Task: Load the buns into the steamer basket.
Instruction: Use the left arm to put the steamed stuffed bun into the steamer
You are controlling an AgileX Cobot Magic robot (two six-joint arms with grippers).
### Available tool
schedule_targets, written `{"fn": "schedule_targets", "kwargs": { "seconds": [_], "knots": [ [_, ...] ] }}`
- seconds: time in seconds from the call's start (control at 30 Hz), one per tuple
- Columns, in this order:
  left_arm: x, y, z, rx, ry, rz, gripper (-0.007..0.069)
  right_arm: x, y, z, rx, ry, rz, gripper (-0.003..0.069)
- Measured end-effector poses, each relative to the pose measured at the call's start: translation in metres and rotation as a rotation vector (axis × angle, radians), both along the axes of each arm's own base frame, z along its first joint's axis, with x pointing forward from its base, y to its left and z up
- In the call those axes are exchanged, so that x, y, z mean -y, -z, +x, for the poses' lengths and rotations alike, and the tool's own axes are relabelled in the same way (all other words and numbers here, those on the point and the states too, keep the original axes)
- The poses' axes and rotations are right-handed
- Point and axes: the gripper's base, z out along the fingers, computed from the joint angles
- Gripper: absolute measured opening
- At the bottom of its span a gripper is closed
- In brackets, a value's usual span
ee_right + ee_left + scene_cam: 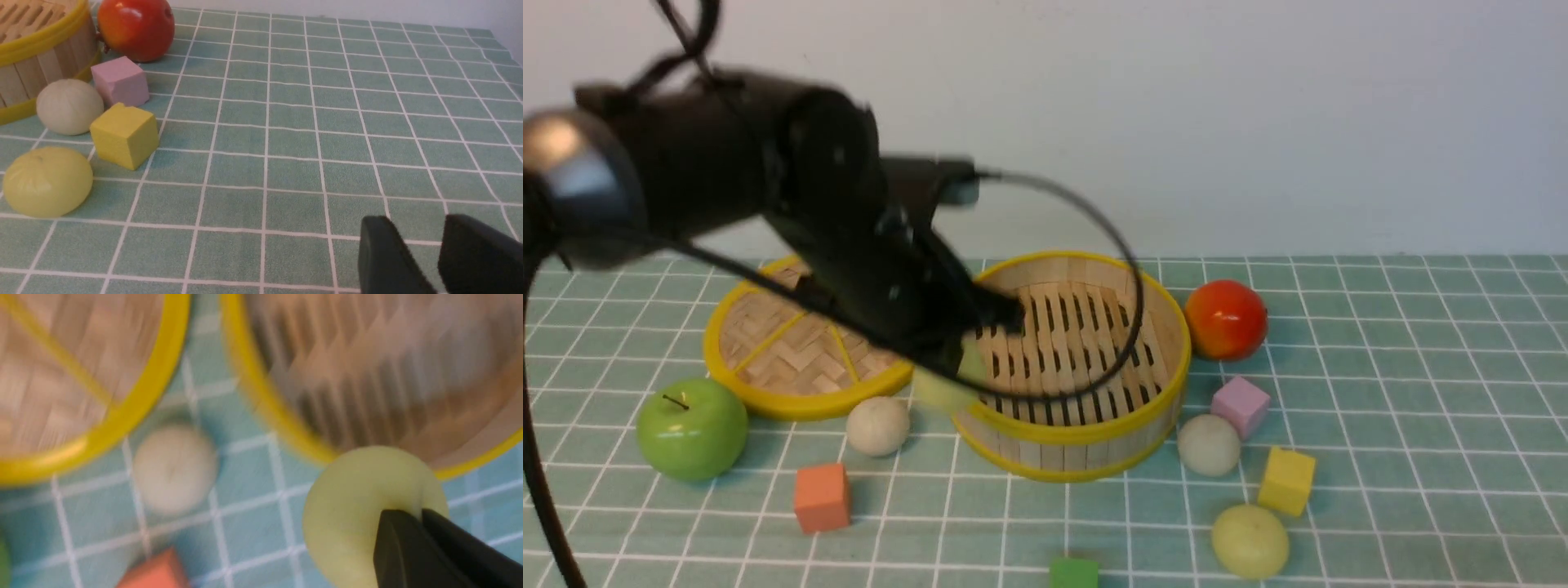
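Yellow-green bun (351, 514) pinched in left tool (410, 517), beside steamer basket (1078, 449) rim; right tool (421, 253) parted, over open tablecloth (327, 122).

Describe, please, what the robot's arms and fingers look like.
The left arm is glossy black, with rounded cylindrical housings and thin black cables looping off it. The left gripper has matte black tapering fingers; the right gripper has blockier black fingers with rounded tips.

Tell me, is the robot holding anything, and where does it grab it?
The left gripper pinches a yellow-green bun at its edge. The right gripper holds nothing.
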Motion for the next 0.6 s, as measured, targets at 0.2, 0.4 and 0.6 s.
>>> {"fn": "schedule_targets", "kwargs": {
  "seconds": [0.2,0.4,0.6],
  "knots": [
    [0.016,-0.001,0.026,0.041,-0.01,-0.067,-0.0013,0.0,0.0,0.0,0.0,0.0,-0.001,0.024],
    [0.029,0.048,0.049,-0.033,-0.021,-0.049,-0.0009,0.0,0.0,0.0,0.0,0.0,-0.001,0.024],
    [0.035,0.078,0.061,-0.051,-0.032,-0.049,0.0013,0.0,0.0,0.0,0.0,0.0,-0.001,0.024]
  ]
}}
